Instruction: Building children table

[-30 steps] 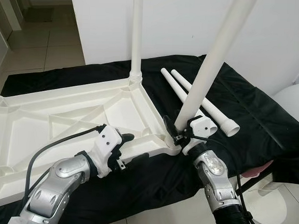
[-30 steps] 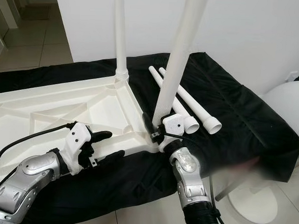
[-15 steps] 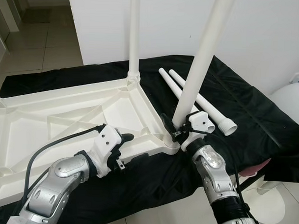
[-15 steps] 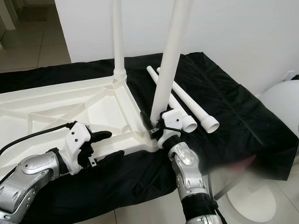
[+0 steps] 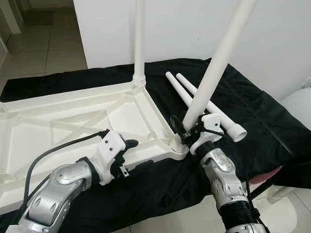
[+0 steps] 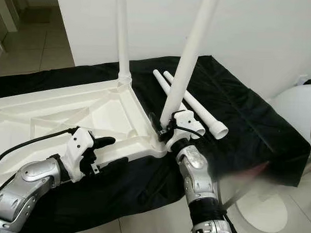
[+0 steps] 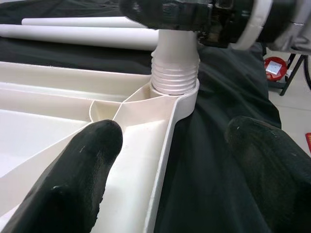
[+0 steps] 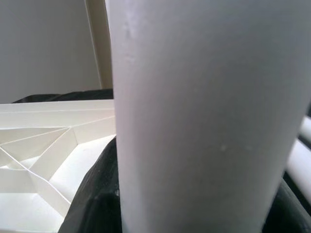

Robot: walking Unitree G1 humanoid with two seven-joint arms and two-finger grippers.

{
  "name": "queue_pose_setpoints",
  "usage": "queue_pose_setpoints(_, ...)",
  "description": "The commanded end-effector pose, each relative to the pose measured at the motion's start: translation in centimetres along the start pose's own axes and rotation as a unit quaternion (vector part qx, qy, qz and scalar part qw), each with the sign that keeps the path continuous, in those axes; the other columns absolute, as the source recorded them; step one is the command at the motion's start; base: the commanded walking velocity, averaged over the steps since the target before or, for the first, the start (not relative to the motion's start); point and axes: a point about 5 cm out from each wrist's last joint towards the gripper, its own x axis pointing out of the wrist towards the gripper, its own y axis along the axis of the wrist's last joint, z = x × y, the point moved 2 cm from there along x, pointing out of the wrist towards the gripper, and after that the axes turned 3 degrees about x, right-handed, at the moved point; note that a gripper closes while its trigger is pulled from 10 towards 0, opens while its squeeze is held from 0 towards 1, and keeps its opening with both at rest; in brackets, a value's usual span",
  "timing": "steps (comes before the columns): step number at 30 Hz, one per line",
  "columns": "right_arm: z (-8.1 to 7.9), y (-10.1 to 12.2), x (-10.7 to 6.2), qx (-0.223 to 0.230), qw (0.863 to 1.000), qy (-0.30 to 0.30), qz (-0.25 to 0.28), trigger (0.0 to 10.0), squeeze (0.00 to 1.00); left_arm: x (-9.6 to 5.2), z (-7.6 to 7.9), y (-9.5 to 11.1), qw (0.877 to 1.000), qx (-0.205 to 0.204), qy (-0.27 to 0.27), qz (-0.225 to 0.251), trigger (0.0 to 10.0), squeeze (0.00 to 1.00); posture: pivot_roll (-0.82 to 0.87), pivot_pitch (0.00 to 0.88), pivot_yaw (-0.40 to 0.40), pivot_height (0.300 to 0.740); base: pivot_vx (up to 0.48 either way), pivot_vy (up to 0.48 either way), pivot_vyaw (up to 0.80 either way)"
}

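while right end effector (image 5: pixel 188 132) grips, leg (image 5: pixel 218 65) now tilted rightward.

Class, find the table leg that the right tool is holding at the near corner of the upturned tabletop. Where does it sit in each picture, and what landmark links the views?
Left eye view: held leg slants up from centre to the top edge.
Right eye view, centre, leaning right.
Left wrist view: its ribbed end at top centre.
Right wrist view, broad white column up close.
Shared landmark: the tabletop and its corner socket.
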Motion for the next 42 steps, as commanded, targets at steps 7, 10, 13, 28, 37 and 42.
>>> queue_pose_setpoints(7,-1.4,-1.6,-2.3,-0.073,0.997,0.036,-0.007,10.0,0.00,-0.3,-0.1,0.2,1.000,0.001,0.006,-0.003,10.0,0.00,-0.01,0.051,-0.002,0.740,0.000,0.000,0.00)
queue_pose_setpoints(10,-1.5,-1.6,-2.4,-0.078,0.996,0.039,-0.006,10.0,0.00,-0.3,-0.2,0.2,1.000,0.001,0.006,-0.003,10.0,0.00,-0.01,0.051,-0.002,0.740,0.000,0.000,0.00)
queue_pose_setpoints(13,-1.5,-1.8,-2.5,-0.079,0.996,0.041,-0.009,10.0,0.00,-0.3,-0.1,0.2,1.000,0.001,0.005,-0.003,10.0,0.00,-0.01,0.055,0.001,0.740,0.000,0.000,0.00)
queue_pose_setpoints(28,-1.7,-2.0,-2.4,0.010,0.998,0.059,-0.022,10.0,0.00,-0.5,0.0,0.1,1.000,0.000,0.007,-0.006,10.0,0.00,0.00,0.062,-0.010,0.740,0.000,0.000,0.00)
queue_pose_setpoints(37,-1.4,-1.9,-2.6,0.030,0.998,0.056,-0.026,10.0,0.00,-0.5,0.0,0.1,1.000,-0.003,0.009,-0.006,10.0,0.00,-0.01,0.065,-0.014,0.740,0.000,0.000,0.00)
queue_pose_setpoints(42,-0.7,-2.3,-1.9,0.039,0.997,0.029,-0.053,10.0,0.00,-0.4,0.0,0.1,1.000,-0.003,0.008,-0.005,10.0,0.00,-0.01,0.063,-0.011,0.740,0.000,0.000,0.00)
